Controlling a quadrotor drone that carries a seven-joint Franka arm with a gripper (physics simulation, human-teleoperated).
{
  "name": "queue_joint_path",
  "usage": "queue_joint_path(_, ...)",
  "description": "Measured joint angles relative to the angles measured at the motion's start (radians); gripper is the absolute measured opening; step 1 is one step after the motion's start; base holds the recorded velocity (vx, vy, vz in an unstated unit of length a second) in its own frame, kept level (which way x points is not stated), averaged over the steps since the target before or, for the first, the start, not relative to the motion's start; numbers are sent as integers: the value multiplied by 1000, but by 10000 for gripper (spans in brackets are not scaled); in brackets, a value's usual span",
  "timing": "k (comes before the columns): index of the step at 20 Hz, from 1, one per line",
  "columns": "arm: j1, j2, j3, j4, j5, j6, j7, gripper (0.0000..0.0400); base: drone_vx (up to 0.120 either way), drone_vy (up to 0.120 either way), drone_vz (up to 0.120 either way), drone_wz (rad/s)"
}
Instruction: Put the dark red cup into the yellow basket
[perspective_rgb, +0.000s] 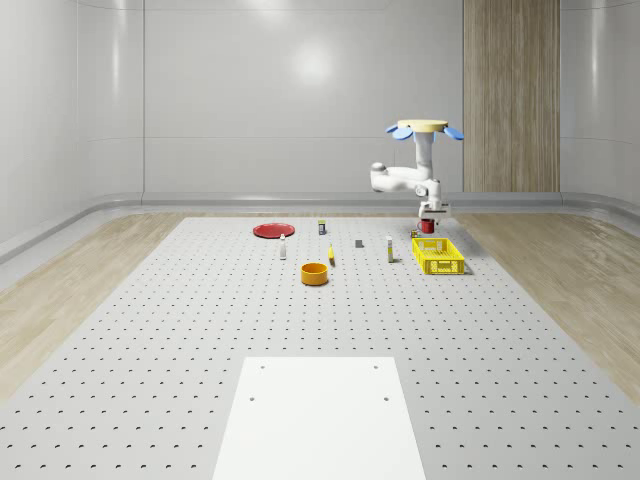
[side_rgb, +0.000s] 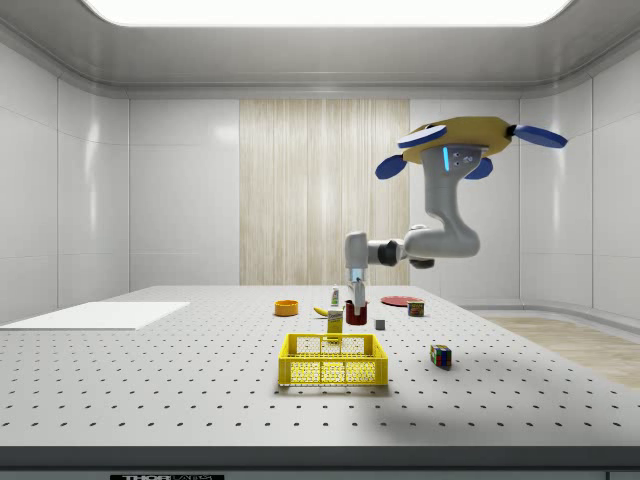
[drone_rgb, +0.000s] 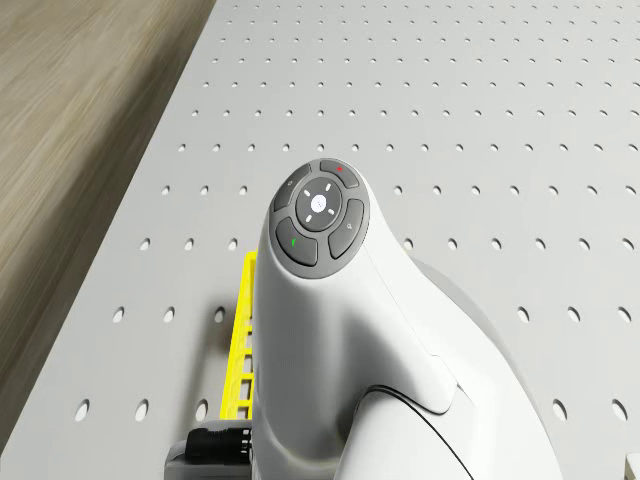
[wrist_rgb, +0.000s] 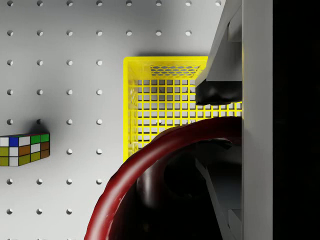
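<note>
- End effector (perspective_rgb: 431, 222) clamped on the cup (wrist_rgb: 165, 165), one finger (wrist_rgb: 217, 92) dark against the rim at centre right of the wrist frame.
- Cup (perspective_rgb: 429, 228) carried clear of the desk (perspective_rgb: 150, 330), seen right of centre in the whole-scene frame, just above the far end of the basket (perspective_rgb: 440, 257).
- In the side frame, cup (side_rgb: 356, 311) at centre, hanging beyond and above the basket (side_rgb: 332, 360); not yet inside.
- In the wrist frame, basket (wrist_rgb: 131, 107) mesh at centre, partly covered by the red rim; cup seemingly only partly over the opening.
- Picking and lifting judged done; left to do: centring over the basket, lowering, letting go.
- Drone (side_rgb: 462, 135) hovering at upper right of the side frame, arm (drone_rgb: 340, 330) reaching down to the basket's end.
- Colour cube (wrist_rgb: 24, 149) on the desk at the left edge of the wrist frame, well apart from the basket.
- Further off in the whole-scene frame: orange bowl (perspective_rgb: 315, 273) at centre, red plate (perspective_rgb: 272, 230) up and left of it.
</note>
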Motion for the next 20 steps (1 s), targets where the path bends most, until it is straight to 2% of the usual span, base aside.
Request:
queue_joint_path(2,0,-3,0,0,1,2,0,99,120,0,-80,0)
queue_joint_path(6,-1,-7,1,0,3,7,1,99,120,40,0,0)
queue_joint_path(10,-2,-12,2,0,5,11,1,99,120,0,-120,0)
queue_joint_path(13,-2,-15,2,0,6,14,2,99,120,67,0,0)
queue_joint_path(15,-3,-17,2,0,7,16,2,99,40,0,-40,0)
queue_joint_path(20,-3,-22,3,1,8,20,2,99,0,0,-120,0)
